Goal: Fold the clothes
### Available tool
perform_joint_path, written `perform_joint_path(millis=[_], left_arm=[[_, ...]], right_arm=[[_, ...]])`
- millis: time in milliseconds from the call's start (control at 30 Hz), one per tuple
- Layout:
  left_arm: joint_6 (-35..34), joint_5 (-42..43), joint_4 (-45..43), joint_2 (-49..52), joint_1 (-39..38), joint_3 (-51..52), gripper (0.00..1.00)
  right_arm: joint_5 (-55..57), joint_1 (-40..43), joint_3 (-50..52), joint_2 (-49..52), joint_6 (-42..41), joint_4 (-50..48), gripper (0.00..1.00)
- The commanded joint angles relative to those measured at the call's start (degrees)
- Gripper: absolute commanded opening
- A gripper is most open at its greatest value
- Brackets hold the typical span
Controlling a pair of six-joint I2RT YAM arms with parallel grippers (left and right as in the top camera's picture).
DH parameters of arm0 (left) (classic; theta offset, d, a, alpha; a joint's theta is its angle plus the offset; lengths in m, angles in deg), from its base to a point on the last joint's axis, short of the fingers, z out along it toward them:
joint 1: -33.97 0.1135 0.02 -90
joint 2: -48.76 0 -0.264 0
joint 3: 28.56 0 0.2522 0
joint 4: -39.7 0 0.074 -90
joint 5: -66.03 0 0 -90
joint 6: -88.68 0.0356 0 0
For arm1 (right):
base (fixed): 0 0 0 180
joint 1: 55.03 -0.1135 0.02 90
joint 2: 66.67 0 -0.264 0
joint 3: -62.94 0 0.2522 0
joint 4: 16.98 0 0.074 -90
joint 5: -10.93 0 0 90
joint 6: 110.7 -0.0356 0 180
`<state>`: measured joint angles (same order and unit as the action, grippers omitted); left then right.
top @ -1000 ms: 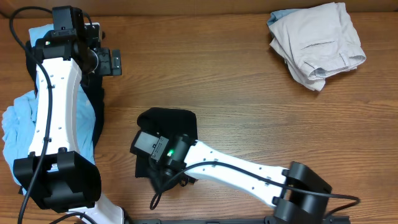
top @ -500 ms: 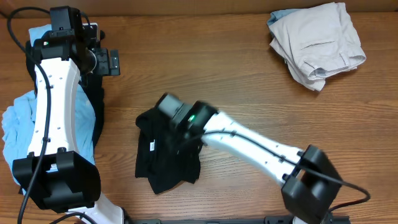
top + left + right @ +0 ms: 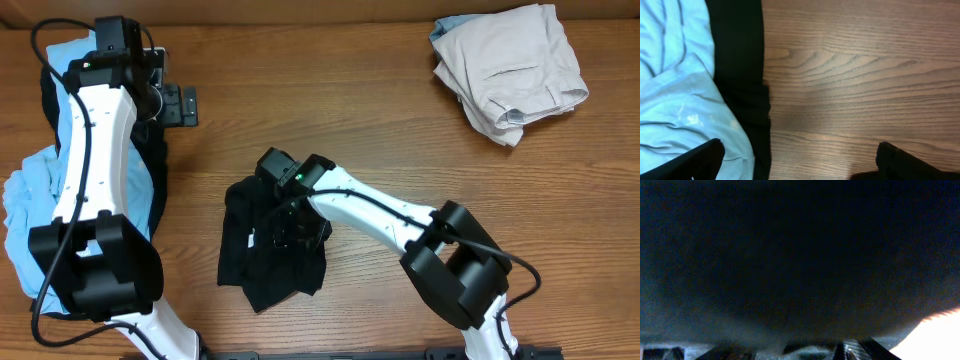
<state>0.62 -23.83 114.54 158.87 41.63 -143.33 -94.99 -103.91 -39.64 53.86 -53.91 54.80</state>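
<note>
- We see a light blue shirt (image 3: 22,205) heaped at the left edge of the table (image 3: 400,130), with dark cloth (image 3: 740,75) under it.
- Left gripper (image 3: 180,104) hovers over bare wood just beside that heap, fingers spread wide, holding nothing.
- Black T-shirt (image 3: 262,270) lies crumpled at front centre.
- Right gripper (image 3: 295,228) is down on it. We cannot tell whether it is clamped, since its wrist view shows only dark cloth.
- Beige trousers (image 3: 510,65) sit at the far right, well apart.

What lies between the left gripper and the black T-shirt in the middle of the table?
Only bare wooden table; the overhead view shows nothing lying between the left gripper and the black T-shirt.
</note>
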Motion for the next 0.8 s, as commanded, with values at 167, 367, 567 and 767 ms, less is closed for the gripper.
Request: perform_joint_path(millis=[167,367,567,767], left_arm=[[1.1,-0.6,0.9,3.0,0.6,-1.0,1.00],[1.1,-0.6,1.0,3.0,0.6,-1.0,1.00],[1.1,-0.5,1.0,3.0,0.6,-1.0,1.00],[1.1,-0.5,0.8,3.0,0.6,-1.0,1.00]], right_arm=[[2.2,10.1,0.2,1.7,-0.8,2.9,0.56],[6.4,22.5,-0.3,1.6,8.6,5.4,0.56],[6.3,28.1,-8.1,-0.5,15.5,11.7,0.54],[6.5,23.5,-15.8,-5.0,13.6,13.7,0.53]])
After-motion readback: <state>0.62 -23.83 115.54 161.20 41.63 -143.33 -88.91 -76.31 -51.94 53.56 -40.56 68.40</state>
